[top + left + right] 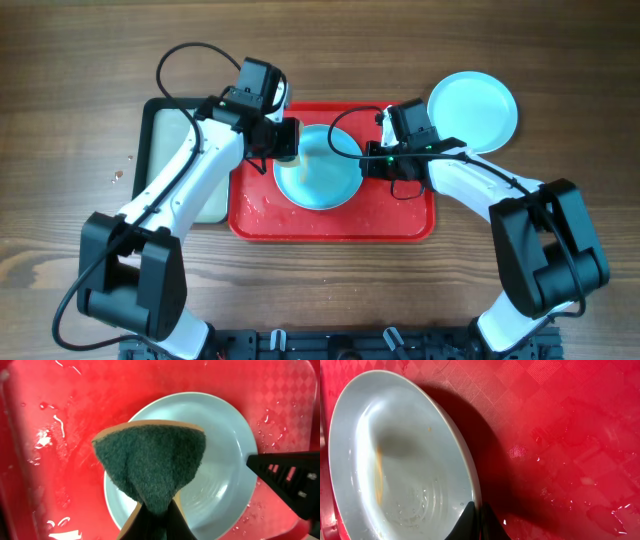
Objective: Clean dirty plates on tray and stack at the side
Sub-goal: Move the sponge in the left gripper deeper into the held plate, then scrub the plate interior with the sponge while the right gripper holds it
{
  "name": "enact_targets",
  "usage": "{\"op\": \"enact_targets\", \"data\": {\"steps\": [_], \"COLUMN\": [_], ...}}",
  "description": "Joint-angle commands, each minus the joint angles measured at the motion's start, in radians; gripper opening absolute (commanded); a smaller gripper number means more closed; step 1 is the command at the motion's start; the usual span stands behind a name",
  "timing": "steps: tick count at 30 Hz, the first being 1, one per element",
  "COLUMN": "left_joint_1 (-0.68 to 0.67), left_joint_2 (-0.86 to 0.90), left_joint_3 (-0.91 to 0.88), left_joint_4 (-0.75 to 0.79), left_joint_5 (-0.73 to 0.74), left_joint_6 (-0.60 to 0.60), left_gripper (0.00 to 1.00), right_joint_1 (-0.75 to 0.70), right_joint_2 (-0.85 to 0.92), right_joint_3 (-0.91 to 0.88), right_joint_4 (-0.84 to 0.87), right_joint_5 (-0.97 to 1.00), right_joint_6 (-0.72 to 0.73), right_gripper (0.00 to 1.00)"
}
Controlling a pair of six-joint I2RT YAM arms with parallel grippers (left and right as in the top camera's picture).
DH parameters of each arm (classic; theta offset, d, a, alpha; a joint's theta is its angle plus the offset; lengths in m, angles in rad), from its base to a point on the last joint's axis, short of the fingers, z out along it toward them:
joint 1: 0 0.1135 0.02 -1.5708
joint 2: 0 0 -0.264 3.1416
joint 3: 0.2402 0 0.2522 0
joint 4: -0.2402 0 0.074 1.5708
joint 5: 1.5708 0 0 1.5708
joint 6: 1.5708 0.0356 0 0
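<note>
Wet red tray (45, 400) fills the frame, water beads upper left and at right. Pale turquoise plate (225, 435) at center, wet inside. Left claw (155, 522) at bottom center, pinched tight on a green scouring sponge (152, 465) with tan backing; the sponge fans out over the plate's left half. Black right claw (255, 464) enters from the right edge, tip at the plate's right rim.
</note>
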Motion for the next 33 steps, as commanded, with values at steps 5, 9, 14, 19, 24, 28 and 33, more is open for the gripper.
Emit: {"op": "enact_targets", "data": {"steps": [5, 9, 14, 19, 24, 28, 33], "left_joint_1": [-0.052, -0.052, -0.056, -0.112, -0.164, -0.167, -0.166], "left_joint_2": [0.026, 0.095, 0.171, 0.234, 0.277, 0.277, 0.272], "left_joint_3": [-0.075, -0.075, -0.075, -0.075, -0.075, -0.075, -0.074], "left_joint_4": [0.077, 0.097, 0.120, 0.128, 0.144, 0.148, 0.192], "left_joint_5": [0.014, 0.004, -0.011, -0.011, -0.011, 0.069, 0.216], "left_joint_6": [-0.040, -0.067, -0.136, -0.176, -0.216, -0.216, -0.216], "left_gripper": [0.04, 0.04, 0.04, 0.04, 0.04, 0.04, 0.04], "right_joint_1": [0.004, 0.004, 0.004, 0.004, 0.004, 0.004, 0.004], "right_joint_2": [0.018, 0.018, 0.018, 0.018, 0.018, 0.018, 0.018], "right_joint_3": [-0.003, -0.003, -0.003, -0.003, -0.003, -0.003, -0.003], "right_joint_4": [0.005, 0.006, 0.006, 0.004, 0.005, 0.005, 0.005], "right_joint_5": [-0.015, -0.015, -0.015, -0.016, -0.016, -0.016, -0.016], "right_joint_6": [0.006, 0.006, 0.006, 0.011, 0.011, 0.027, 0.027], "right_gripper": [0.04, 0.04, 0.04, 0.04, 0.04, 0.04, 0.04]}}
